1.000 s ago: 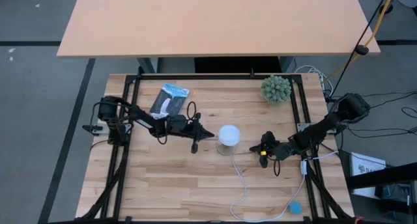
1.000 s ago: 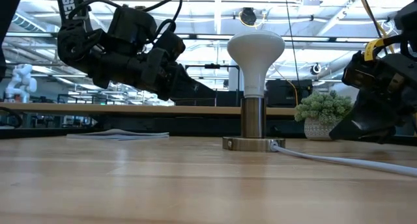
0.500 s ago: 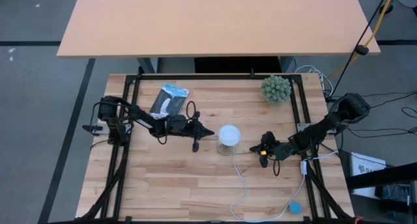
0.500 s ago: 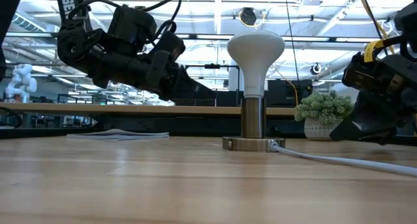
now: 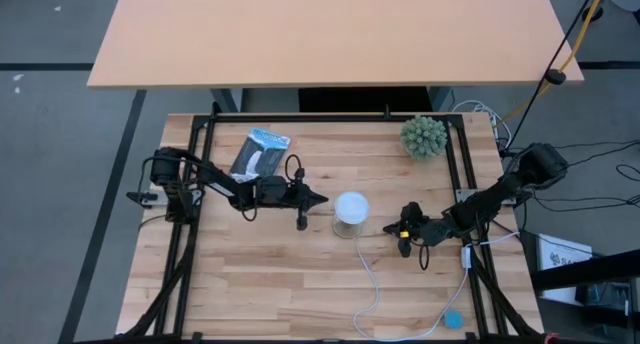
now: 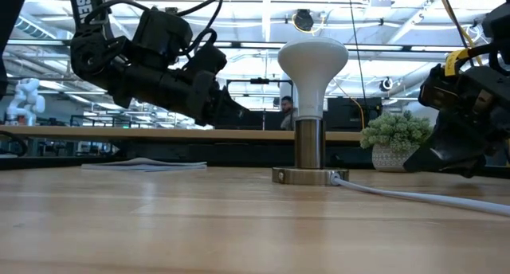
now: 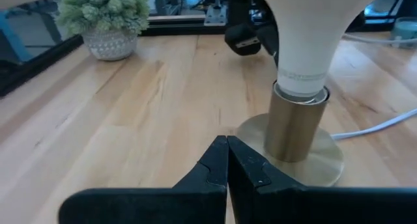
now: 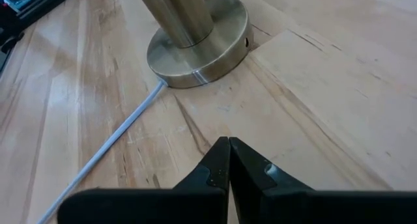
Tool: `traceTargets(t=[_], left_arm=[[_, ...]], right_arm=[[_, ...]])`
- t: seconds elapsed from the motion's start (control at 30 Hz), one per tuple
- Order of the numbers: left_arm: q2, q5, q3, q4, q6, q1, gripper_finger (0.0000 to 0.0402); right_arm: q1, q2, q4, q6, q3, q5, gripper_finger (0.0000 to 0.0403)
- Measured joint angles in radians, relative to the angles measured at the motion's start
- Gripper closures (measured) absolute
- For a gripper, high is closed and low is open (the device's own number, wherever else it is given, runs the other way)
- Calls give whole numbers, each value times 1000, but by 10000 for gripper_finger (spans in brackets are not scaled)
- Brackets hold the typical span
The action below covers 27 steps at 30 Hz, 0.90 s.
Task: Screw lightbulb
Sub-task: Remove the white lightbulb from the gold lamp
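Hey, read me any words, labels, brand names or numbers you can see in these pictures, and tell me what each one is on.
"SSE": white letters, cut off by the picture's edge, running down the left arm in the low view.
Packet near the table's back left: dark print on it, too small to read.
Lightbulb: a faint grey band of print just above its base, too blurred to read.
Nothing else carries readable text.

The lightbulb (image 6: 312, 67) was plain white, its socket (image 6: 309, 156) brushed brass, the cord (image 5: 372, 284) white, the plant (image 5: 424, 136) green.
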Motion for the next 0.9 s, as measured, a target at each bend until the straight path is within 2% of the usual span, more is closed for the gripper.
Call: traceTargets(t=[0.53, 0.77, 0.9], left_arm=[[0, -99, 0, 0, 190, -69, 401], [0, -94, 0, 19, 74, -94, 401], [-1, -41, 0, 65, -2, -90, 401]], right_arm=[[0, 0, 0, -23, 0, 1, 403], [-10, 0, 47, -28, 0, 54, 403], [-8, 0, 126, -75, 10, 56, 403]])
